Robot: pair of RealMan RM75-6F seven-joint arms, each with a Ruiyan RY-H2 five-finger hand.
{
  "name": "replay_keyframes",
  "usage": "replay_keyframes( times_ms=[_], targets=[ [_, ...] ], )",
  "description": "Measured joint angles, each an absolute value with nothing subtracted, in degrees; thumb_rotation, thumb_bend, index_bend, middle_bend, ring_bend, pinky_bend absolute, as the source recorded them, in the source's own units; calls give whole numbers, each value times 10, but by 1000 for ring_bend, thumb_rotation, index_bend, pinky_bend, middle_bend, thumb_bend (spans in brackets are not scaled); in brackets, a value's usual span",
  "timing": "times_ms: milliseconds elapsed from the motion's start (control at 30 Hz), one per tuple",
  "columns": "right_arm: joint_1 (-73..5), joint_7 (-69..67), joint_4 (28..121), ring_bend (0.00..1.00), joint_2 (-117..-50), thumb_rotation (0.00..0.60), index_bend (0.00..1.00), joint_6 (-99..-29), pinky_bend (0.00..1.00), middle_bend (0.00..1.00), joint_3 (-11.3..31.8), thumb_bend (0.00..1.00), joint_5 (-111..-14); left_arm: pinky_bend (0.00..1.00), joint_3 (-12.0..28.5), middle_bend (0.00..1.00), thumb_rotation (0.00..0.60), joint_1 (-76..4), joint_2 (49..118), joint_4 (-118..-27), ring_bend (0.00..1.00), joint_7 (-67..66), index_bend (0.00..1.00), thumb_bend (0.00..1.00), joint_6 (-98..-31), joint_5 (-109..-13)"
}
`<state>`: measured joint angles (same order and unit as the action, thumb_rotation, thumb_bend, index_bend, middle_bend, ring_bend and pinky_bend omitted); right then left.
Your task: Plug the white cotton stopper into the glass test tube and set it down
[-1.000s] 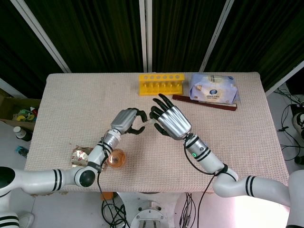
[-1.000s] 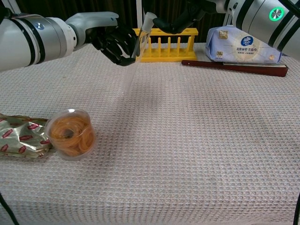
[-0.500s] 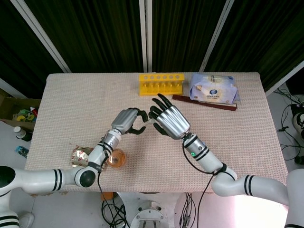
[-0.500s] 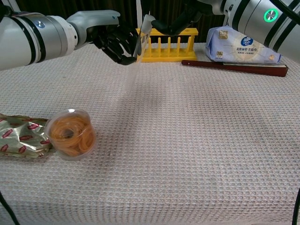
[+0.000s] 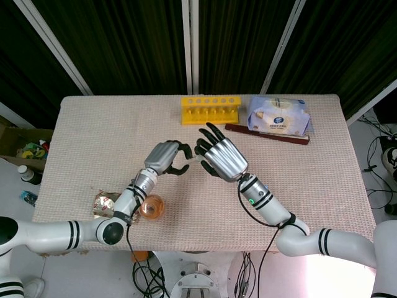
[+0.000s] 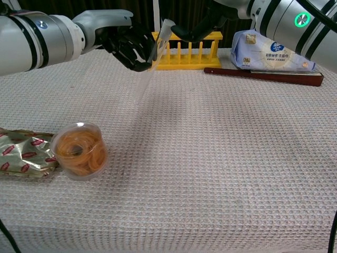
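change: almost nothing since a second ago; my left robot hand (image 6: 129,43) still grips the glass test tube (image 6: 149,66), which has tipped slightly, top toward the right.
right robot hand (image 5: 220,156): fingers spread, tips at the tube mouth; i cannot tell if it pinches anything.
white cotton stopper (image 6: 168,25): at the tube's top end, above the tabletop (image 6: 221,147).
chest view only: the tube's full slanted length, clear of the cloth.
head view only: both robot hands meeting mid-tabletop, before the yellow rack (image 5: 210,110).
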<state>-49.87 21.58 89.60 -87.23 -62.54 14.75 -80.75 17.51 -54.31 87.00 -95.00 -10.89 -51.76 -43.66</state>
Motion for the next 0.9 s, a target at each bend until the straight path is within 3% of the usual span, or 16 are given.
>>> replay_keyframes(
  times_ms=[100,233,367,667,900],
  targets=[
    [-498,216,897,135,-871,600,565,-625,137,335,147,482,-806,231,174,456,600,-543,870,-950,278,-109,594,381,-519,-436],
    [-498,214,898,134,-870,600,391,-625,137,295,147,344,-803,232,173,456,600,-544,869,-950,278,-111,594,381,-521,-436],
    [-497,212,898,132,-870,600,280,-626,137,278,147,219,-801,232,171,456,600,-544,869,-949,278,-115,594,381,-525,-436],
    [-490,200,907,127,-860,600,248,-639,137,262,147,192,-805,232,159,455,600,-545,872,-944,278,-142,594,381,-542,-437],
    [-442,180,935,127,-807,600,240,-689,137,257,133,192,-820,231,136,454,600,-544,878,-928,278,-215,595,381,-591,-444]
  ],
)
